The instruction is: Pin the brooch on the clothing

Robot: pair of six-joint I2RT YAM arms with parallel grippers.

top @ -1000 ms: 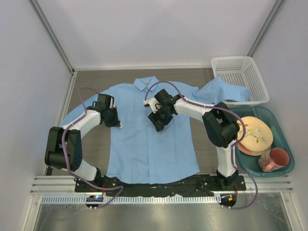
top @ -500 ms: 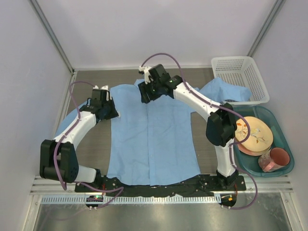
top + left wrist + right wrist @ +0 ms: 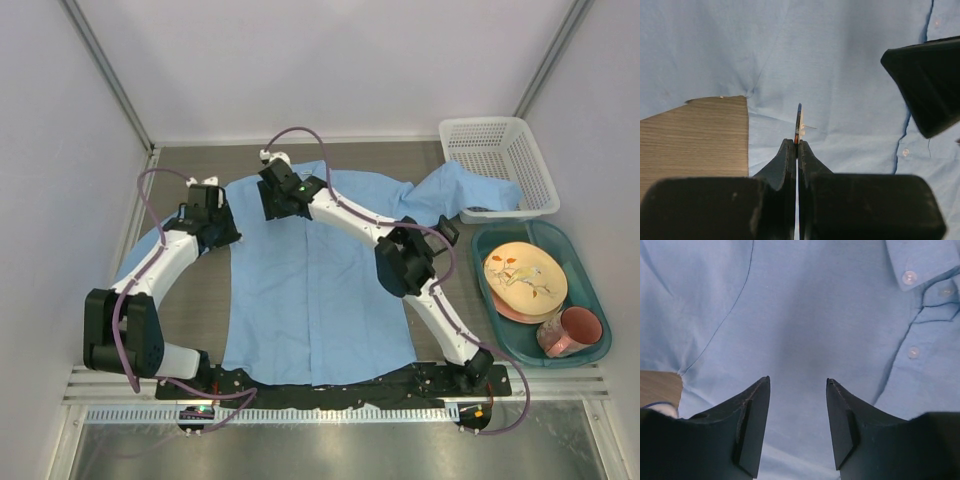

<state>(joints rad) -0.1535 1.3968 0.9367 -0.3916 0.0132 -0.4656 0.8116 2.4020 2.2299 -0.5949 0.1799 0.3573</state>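
Nearest the bases: hem of the clothing (image 3: 310, 340), spread flat, front up, on wood-grain table (image 3: 190, 300). Off to R, mid-depth: teal tub (image 3: 592, 290) w/ plate (image 3: 525, 275) & mug (image 3: 572, 330).

Further up, by armpit seam on L side: left gripper (image 3: 796, 145), clamped tight on the brooch (image 3: 799, 122). Seen edge-on in L wrist cam: thin disc upright betw. the tips, orange low down, fine pin poking out sideways. Over the fabric; contact w/ cloth not clear.

Just beyond & to R: right gripper (image 3: 797, 382), arm stretched across chest, jaws parted a moderate gap, nothing betw. them. Aimed at plain cloth beside placket buttons (image 3: 913, 352), under collar (image 3: 920, 260). One black finger (image 3: 927, 85) of it in L cam, upper R, apart from brooch.

Far R: sleeve (image 3: 470, 190) draped onto white basket (image 3: 485, 123).
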